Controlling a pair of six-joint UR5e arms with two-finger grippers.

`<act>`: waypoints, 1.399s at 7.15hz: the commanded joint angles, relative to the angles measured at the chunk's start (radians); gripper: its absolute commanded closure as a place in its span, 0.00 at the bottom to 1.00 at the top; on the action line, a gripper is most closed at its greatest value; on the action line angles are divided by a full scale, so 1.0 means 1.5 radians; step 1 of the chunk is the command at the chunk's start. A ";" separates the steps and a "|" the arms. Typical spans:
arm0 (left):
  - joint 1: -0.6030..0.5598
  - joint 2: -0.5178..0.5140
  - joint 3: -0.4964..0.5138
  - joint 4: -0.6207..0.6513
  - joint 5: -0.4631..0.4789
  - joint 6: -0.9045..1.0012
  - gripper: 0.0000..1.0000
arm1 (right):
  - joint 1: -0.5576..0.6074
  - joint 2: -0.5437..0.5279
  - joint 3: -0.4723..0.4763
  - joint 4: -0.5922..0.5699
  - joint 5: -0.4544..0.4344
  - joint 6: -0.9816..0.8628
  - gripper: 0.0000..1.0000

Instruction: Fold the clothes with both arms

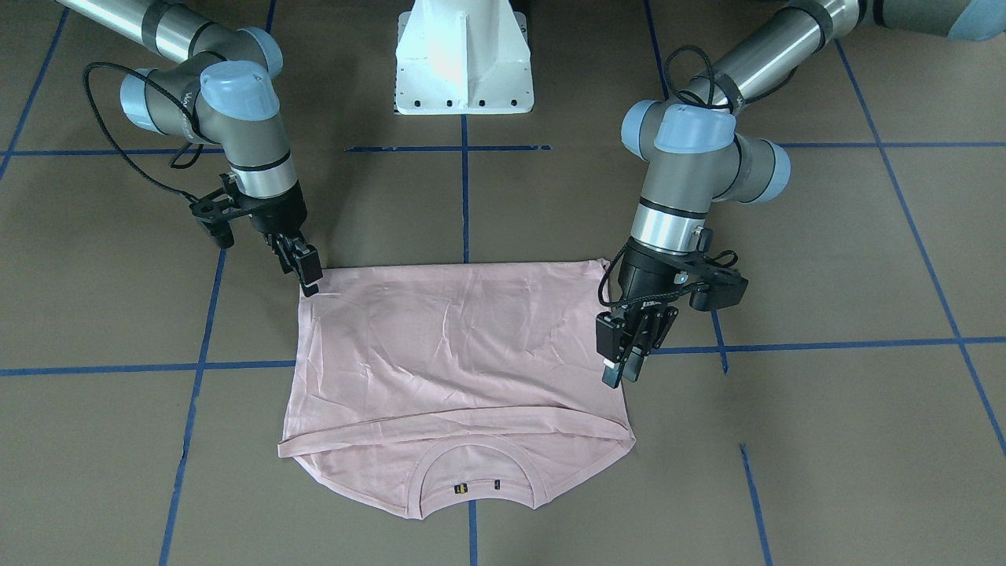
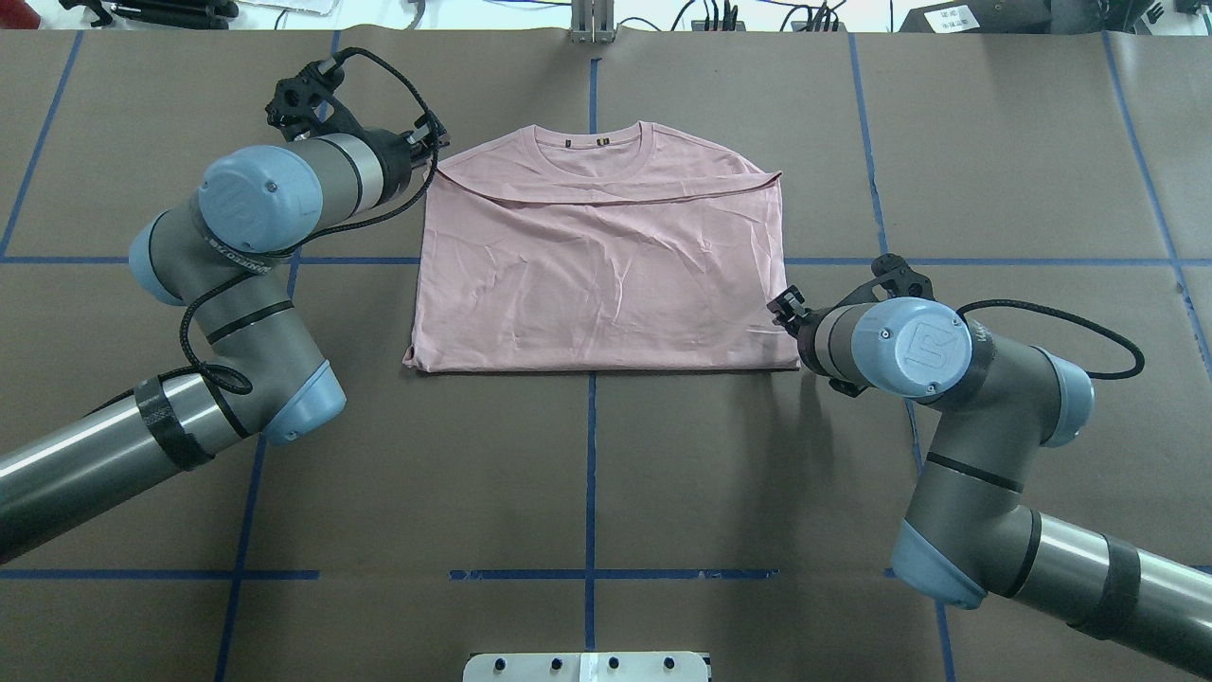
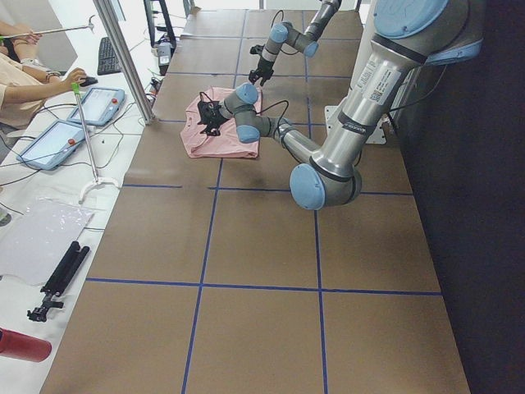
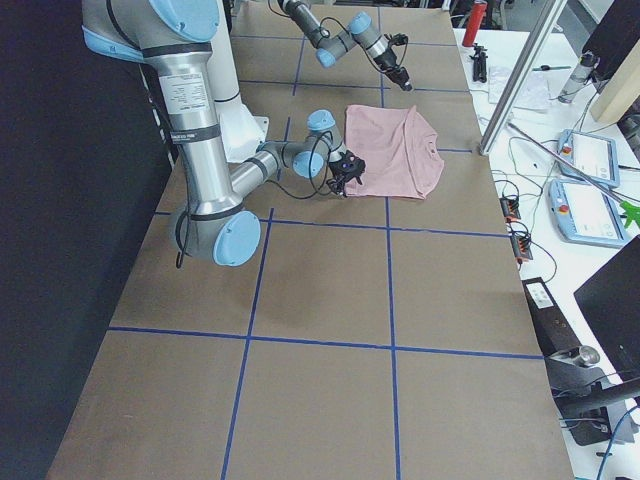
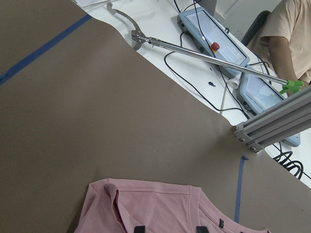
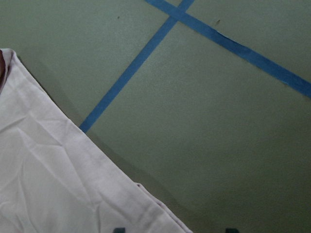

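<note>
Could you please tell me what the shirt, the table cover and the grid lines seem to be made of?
Shirt: thin matte knit, probably cotton; soft creases and a stitched collar band.
Table cover: matte brown sheet, perhaps paper or vinyl; I cannot tell which.
Grid lines: blue tape, apparently; flat strips with cut ends.

Overhead and front cameras face each other over the shirt (image 1: 460, 354).

Bright, even light from overhead, with soft shadows.
The white pedestal (image 1: 464, 55) glared near its top, and a faint shadow lay on the desk (image 2: 663, 455) beside the right arm (image 2: 966, 445). The right wrist view was greenish and slightly soft; both side views went black along one side.
</note>
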 commanded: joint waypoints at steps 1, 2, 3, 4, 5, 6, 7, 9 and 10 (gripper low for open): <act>-0.001 0.001 -0.003 0.000 0.001 0.000 0.55 | -0.010 0.000 -0.002 0.000 -0.001 0.001 0.25; 0.000 0.006 -0.004 0.000 0.000 0.000 0.55 | -0.012 0.000 -0.006 0.000 -0.002 0.001 0.26; 0.000 0.006 -0.004 -0.001 0.000 0.000 0.55 | -0.014 -0.003 -0.012 0.000 -0.012 0.000 0.31; -0.001 0.007 -0.005 -0.001 0.000 0.000 0.55 | -0.012 -0.003 -0.012 0.000 -0.014 0.001 0.73; -0.001 0.007 -0.008 0.000 0.000 0.000 0.55 | -0.015 -0.002 -0.013 0.001 -0.013 0.000 1.00; -0.001 0.007 -0.011 0.000 0.000 0.000 0.55 | -0.016 0.000 -0.011 0.001 -0.013 0.000 1.00; 0.000 0.010 -0.011 0.000 0.000 0.000 0.55 | -0.014 0.000 -0.006 0.001 -0.013 0.000 1.00; 0.002 0.011 -0.011 -0.001 0.000 0.000 0.55 | -0.015 0.004 0.008 0.001 -0.011 0.000 1.00; 0.002 0.011 -0.011 -0.001 0.000 0.000 0.55 | -0.015 0.000 0.014 0.001 -0.013 0.000 1.00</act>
